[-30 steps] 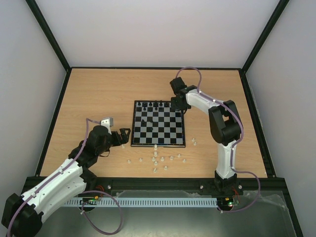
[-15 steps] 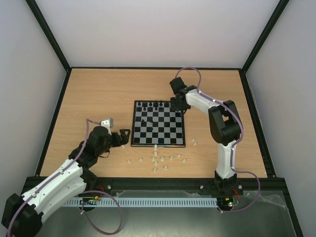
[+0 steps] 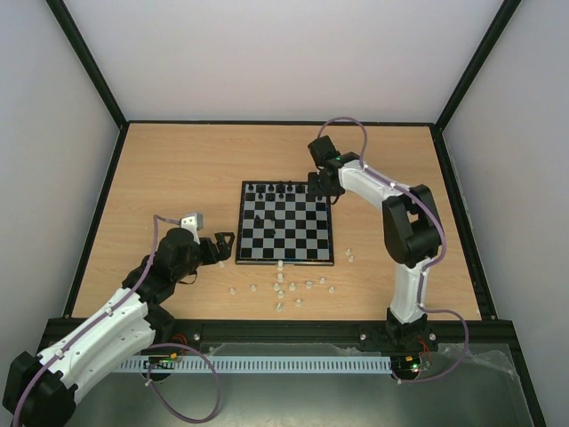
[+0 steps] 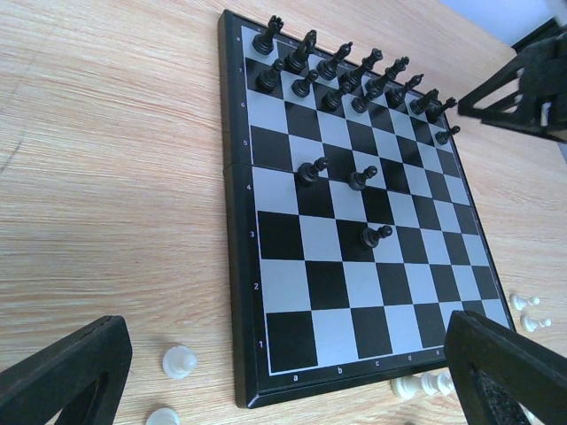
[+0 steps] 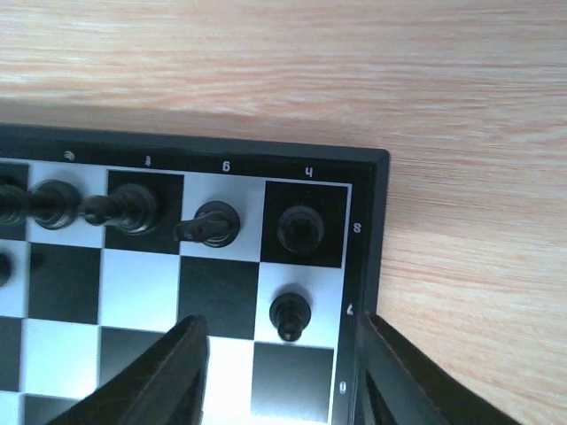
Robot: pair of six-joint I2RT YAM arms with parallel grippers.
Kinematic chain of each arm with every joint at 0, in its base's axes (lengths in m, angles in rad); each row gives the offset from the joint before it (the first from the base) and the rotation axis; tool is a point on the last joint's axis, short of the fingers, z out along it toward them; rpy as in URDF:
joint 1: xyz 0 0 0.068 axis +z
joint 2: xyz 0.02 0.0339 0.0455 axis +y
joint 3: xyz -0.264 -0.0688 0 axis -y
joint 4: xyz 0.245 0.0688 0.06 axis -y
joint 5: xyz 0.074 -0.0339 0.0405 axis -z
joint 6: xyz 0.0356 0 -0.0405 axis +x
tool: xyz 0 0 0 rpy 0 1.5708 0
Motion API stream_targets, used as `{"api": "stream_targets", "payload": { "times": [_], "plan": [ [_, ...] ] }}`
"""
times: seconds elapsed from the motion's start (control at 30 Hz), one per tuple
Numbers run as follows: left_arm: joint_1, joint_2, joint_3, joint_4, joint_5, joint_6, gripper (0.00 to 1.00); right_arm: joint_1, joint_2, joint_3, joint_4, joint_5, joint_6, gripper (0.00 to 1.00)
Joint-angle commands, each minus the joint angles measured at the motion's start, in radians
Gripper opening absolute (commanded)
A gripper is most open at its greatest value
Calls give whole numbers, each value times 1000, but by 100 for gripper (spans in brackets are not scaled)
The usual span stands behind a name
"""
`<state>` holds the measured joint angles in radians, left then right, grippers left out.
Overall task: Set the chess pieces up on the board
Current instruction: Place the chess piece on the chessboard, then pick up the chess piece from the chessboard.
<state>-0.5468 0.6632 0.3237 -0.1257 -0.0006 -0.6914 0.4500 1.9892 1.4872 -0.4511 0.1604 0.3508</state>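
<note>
The left gripper hangs low over the table with its jaws spread wide and nothing between them. The board lies just ahead of its fingertips. The white pieces lie scattered on the wood: two just beside its left finger, a few by its right finger, the rest further to its right. None is seen standing on a square, so the whole white side appears left to do. The black pieces are far ahead of this gripper, lined up in two rows along the board's far edge, and look mostly placed. Three stray pawns stand out in the middle squares and, by this judgement, need moving back. The right gripper is over the board's far right corner, jaws parted and clamped on nothing. A black pawn stands just ahead of the gap between its fingers, and a rook sits beyond that in the corner square. From above the pieces are too small to name, and the right arm covers that corner. The right wrist view crops the board, so a full count of either black row cannot be made there.
</note>
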Motion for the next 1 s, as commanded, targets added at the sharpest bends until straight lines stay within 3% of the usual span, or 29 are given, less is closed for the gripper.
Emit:
{"api": "stream_targets", "payload": {
  "times": [0.0, 0.07, 0.13, 0.17, 0.2, 0.7, 0.97],
  "plan": [
    [-1, -9, 1, 2, 5, 4, 100, -4, -124, -27, -48, -27, 9, 51],
    [-2, -9, 5, -3, 1, 5, 99, -2, -152, -39, -49, -49, 13, 62],
    [-2, -8, 9, -7, -3, 3, 99, -1, -176, -48, -50, -75, 13, 80],
    [-1, -8, 12, -9, -8, 1, 99, 1, -186, -47, -52, -92, 9, 94],
    [-2, -8, 12, -12, -13, -2, 99, 6, -195, -45, -57, -107, 5, 100],
    [3, 69, 50, -7, 18, 11, 100, 203, -230, -80, -31, -221, 42, 99],
    [2, 84, 41, -5, 75, 15, 99, 220, -257, -139, 16, -212, 66, 98]
  ]
}}
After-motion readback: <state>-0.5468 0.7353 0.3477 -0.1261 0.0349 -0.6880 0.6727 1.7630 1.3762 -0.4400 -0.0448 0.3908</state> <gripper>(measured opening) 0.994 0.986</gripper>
